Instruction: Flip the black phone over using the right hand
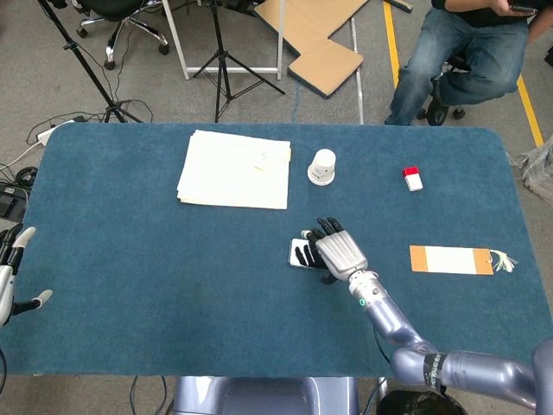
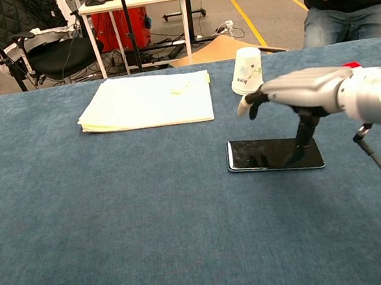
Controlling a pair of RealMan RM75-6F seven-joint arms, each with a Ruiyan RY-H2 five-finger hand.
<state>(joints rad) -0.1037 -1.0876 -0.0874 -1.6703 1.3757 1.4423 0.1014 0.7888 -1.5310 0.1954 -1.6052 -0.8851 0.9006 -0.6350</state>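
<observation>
A blue-carpeted table [image 1: 130, 285] filled both views. At its near left edge, only part of the left hand [image 1: 10, 277] showed in the head view, its fingers apart and holding nothing, resting off the table's corner.

Nearer the middle, the right hand [image 1: 333, 250] reached in from the near right on a silver arm and hovered palm-down over the black phone [image 2: 262, 154]. In the chest view the right hand's fingers were spread above the phone, and the thumb pointed down with its tip still a little above the phone's right end. The hand held nothing.

The black phone lay flat, glossy side up, near the centre of the table, its long side running left to right. From the head view, the hand covered most of it and only the left end showed.

To the right, well apart, lay an orange and white tag [image 1: 452, 259]. Farther back stood an upturned white paper cup [image 2: 248, 70], with a stack of white paper [image 1: 235, 169] to its left and a small red and white object [image 1: 413, 178] to its right. Beyond the table sat a person in jeans [image 1: 467, 52].
</observation>
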